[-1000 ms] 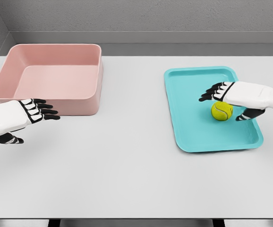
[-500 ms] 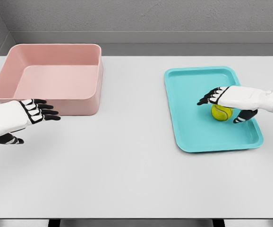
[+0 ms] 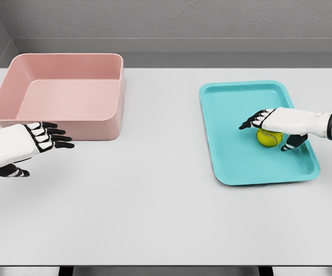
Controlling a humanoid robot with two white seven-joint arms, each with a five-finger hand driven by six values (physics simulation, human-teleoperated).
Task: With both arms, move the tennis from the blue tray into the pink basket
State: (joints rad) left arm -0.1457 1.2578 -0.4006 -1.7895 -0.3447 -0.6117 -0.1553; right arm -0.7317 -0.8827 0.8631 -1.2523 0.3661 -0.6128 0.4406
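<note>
Right hand (image 3: 272,123) has come lower than half a second ago and now lies flat over the tennis ball (image 3: 269,138), which sits in the blue tray (image 3: 235,167). Its fingers (image 3: 252,122) stretch past the ball and the thumb is on the near side, so they are extended, not yet closed around it. The ball is under the palm, in the same place as before. Left hand (image 3: 25,144) stays with relaxed fingers, holding nothing, fingertips just in front of the pink basket (image 3: 97,123).
</note>
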